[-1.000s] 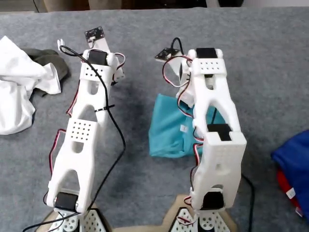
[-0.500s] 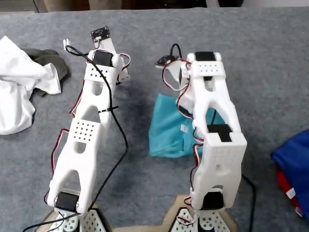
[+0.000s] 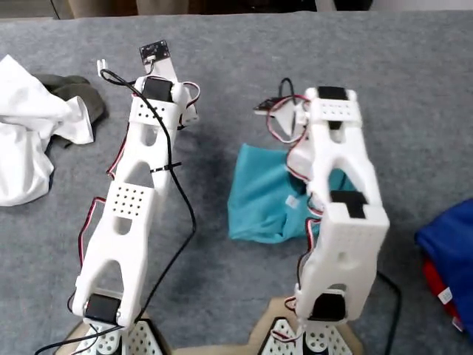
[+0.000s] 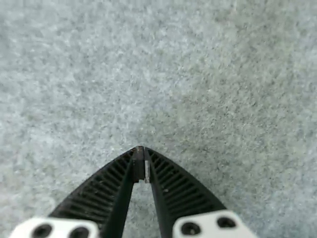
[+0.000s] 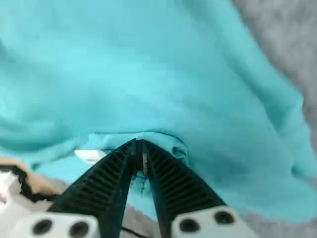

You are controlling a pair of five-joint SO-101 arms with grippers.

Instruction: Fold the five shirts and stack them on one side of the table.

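Observation:
A teal shirt (image 3: 259, 196) lies partly folded at the table's middle, with the right arm (image 3: 336, 155) over its right side. My right gripper (image 5: 140, 154) is shut, its tips pinching a bunched fold of the teal shirt (image 5: 163, 74). The left arm (image 3: 144, 148) stretches out to the left of that shirt. My left gripper (image 4: 140, 166) is shut with nothing in it, its tips just above bare grey felt (image 4: 198, 74). A crumpled white shirt (image 3: 29, 133) lies at the left edge, partly over a dark olive shirt (image 3: 77, 92). At the right edge a blue shirt (image 3: 451, 240) lies on a red one (image 3: 443, 292).
Grey felt covers the whole table (image 3: 222, 66). Both arm bases stand at the near edge. Open felt lies beyond the arms at the back and between the teal shirt and the blue one.
The right arm has swung to the right and slightly nearer, still over the teal shirt. The left arm shifted a little early on, then stayed still.

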